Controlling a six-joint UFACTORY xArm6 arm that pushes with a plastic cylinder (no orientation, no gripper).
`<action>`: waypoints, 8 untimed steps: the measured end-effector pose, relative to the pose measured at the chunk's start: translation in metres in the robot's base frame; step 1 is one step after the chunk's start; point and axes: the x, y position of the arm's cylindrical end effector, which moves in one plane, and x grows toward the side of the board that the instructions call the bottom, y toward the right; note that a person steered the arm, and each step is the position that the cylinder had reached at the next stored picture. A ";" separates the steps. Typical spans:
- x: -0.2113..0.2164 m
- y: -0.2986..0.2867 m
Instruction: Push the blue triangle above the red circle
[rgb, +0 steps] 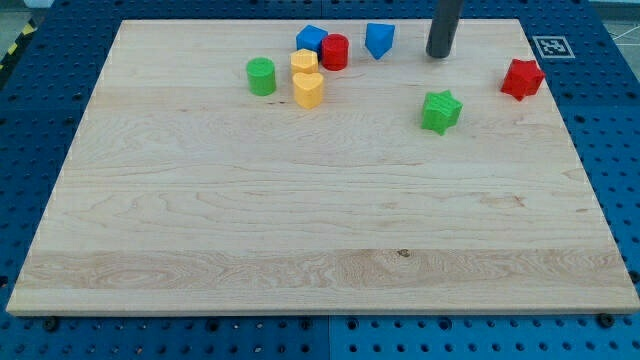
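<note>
The blue triangle (379, 39) sits near the view's top, just right of the red circle (335, 51) and a little higher than it. A blue cube (311, 39) touches the red circle's upper left. My tip (438, 55) rests on the board to the right of the blue triangle, with a clear gap between them.
A yellow hexagon (304, 61) and a yellow heart (309, 89) sit just left of the red circle. A green cylinder (261, 76) lies further left. A green star (440, 110) and a red star (522, 78) lie at the right. The board's top edge (250, 21) is close behind the blocks.
</note>
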 end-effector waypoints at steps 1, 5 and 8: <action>-0.011 -0.002; -0.012 -0.102; -0.011 -0.098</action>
